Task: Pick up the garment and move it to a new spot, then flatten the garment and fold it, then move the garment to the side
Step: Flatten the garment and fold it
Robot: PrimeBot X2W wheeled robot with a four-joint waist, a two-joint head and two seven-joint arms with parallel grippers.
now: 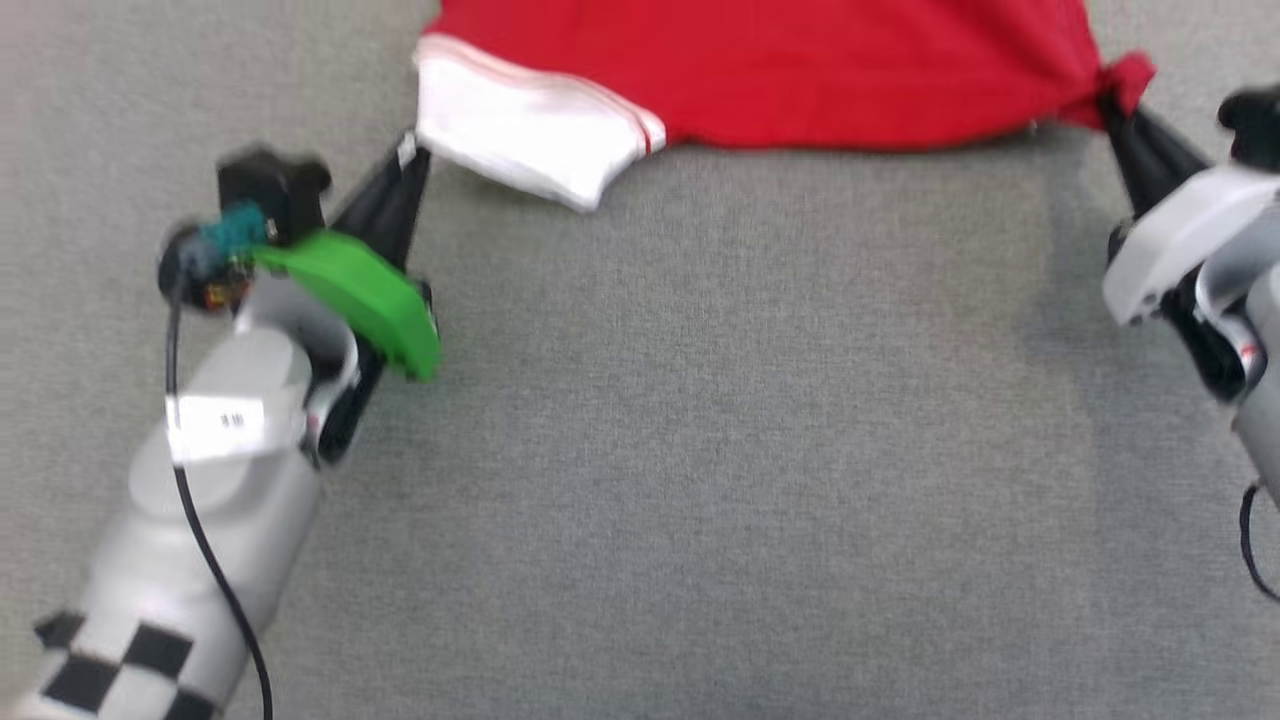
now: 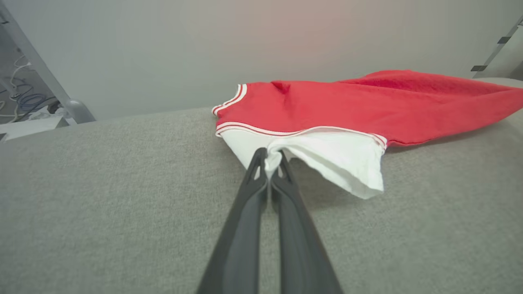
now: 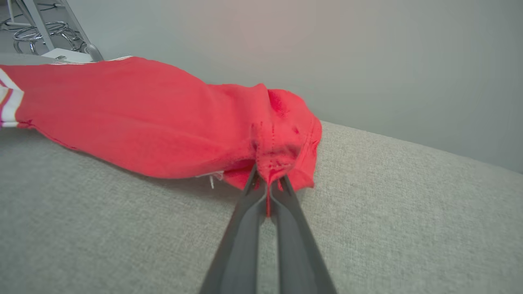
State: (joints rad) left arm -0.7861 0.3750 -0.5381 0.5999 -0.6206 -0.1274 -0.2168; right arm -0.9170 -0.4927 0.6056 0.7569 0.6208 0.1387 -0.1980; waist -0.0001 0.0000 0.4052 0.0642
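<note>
While garment stretches between, L claw clamps sleeve, R claw clamps corner.

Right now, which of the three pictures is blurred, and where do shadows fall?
Head view: motion blur smears the left pincer and the white sleeve of the jersey. Left wrist view: sharp; the sleeve throws a soft shadow on the grey fabric surface. Right wrist view: sharp, stitches clear where the right pincer grips; faint shadow beneath.
</note>
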